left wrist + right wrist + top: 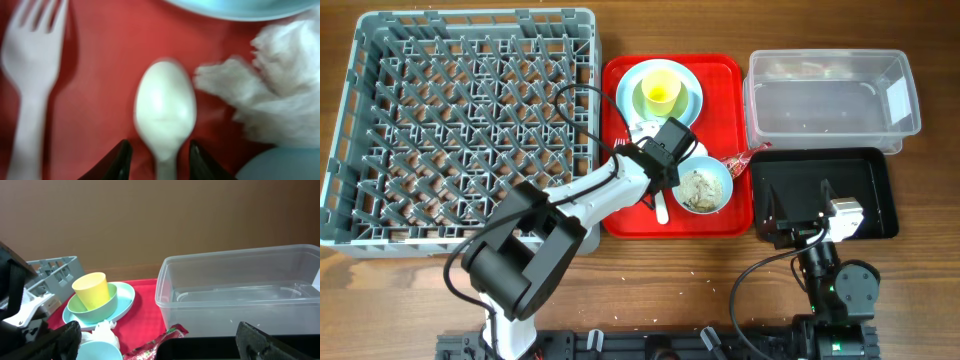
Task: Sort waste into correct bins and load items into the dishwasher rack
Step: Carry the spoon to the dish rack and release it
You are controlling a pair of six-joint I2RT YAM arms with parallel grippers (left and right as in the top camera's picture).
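Your left claw (160, 159) sat low over the red tray (100, 90), its 2 fingers apart on either side of the handle of the spoon (165, 112), not pinching it. That spoon lay between the fork (31, 75) and the crumpled napkin (272, 100). Your right claw (159, 330) gaped wide, holding nothing, facing the clear tub (240, 290).
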